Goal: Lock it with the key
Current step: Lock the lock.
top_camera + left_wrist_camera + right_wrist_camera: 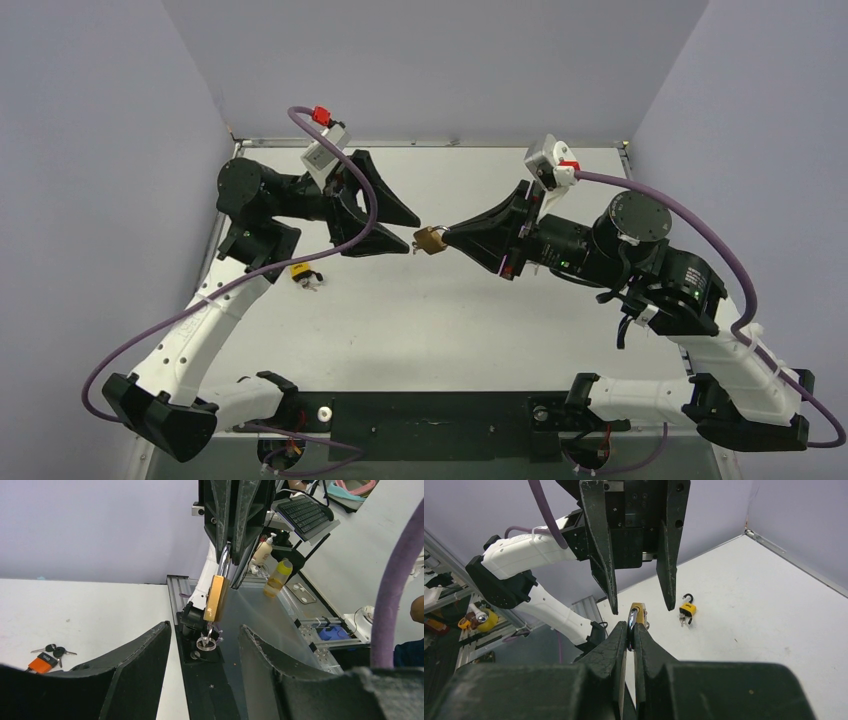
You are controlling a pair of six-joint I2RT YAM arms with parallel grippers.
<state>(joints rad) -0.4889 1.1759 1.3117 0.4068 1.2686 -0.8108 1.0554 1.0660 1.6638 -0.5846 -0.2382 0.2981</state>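
Right pincer (630,628) is clenched on the shackle (225,562) of the brass padlock (216,599), fingers flat on either side of the steel loop. Gripping the shackle rather than the body looks deliberate: it leaves the body and the keyway end free for the other arm. The lock hangs in the air over mid-desk, between the two arms, with the body end pointing at the left arm.

Key (209,630) sits in the bottom of the body, with the key ring (205,643) dangling off it. The key is seated, so my read is that what's left is the turn. Can't tell from any view whether the shackle is pushed home in the body.

Left pincer (413,233) is released, jaws roughly half apart, holding nothing. It faces the right one head-on, fingertips flanking the key end of the lock, near but not touching as far as I can see. It reads as lined up to close on the key head. The half gap makes sense: it clears the key and ring and needs little travel to close.

Risks:
- The key head is small and the ring hangs loose, so it's easy to pinch the ring instead.
- The lock may swivel on the shackle grip once torque goes in.

Further out, a yellow padlock (687,610) lies on the desk (450,330) with its own keys, on the left arm's side and well apart from the held lock. It doesn't look to be in play.
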